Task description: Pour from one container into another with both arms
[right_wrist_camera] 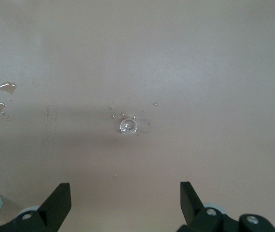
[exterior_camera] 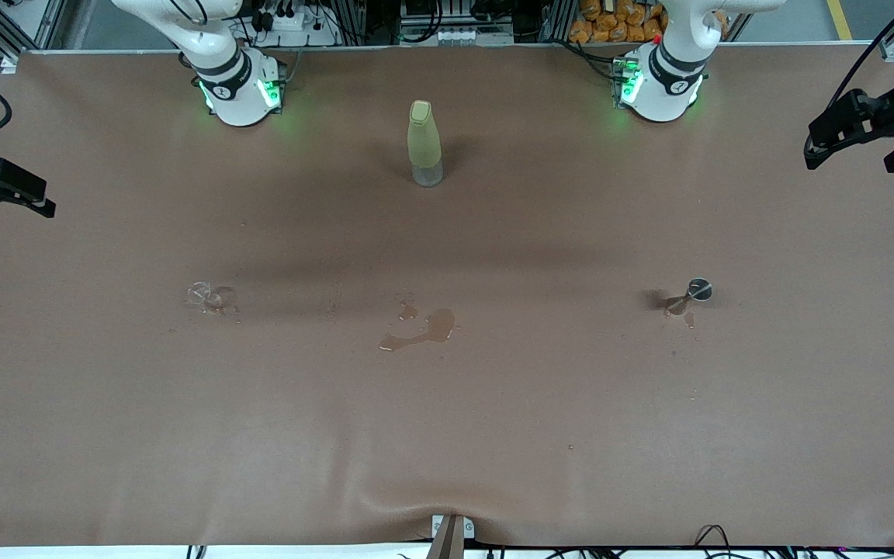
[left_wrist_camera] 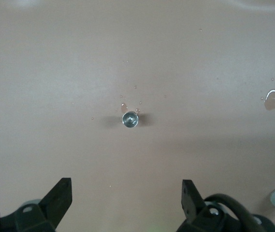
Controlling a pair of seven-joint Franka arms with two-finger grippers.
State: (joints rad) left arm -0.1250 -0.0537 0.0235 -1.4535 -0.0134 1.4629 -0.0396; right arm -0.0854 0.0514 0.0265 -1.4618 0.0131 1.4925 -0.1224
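bottle [exterior_camera: 424,140] yellow-green | table [exterior_camera: 447,435] brown | arm bases [exterior_camera: 239,92] white

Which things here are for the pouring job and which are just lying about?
For the job: metal cup, clear glass, left gripper and right gripper, both open, high over them.

Lying about: green bottle, puddle.

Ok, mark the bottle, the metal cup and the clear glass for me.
Bottle [exterior_camera: 424,140], front view, on its yellow-green body.
Metal cup [left_wrist_camera: 129,119], left wrist view, on its open mouth.
Clear glass [right_wrist_camera: 128,126], right wrist view, on its rim's center.
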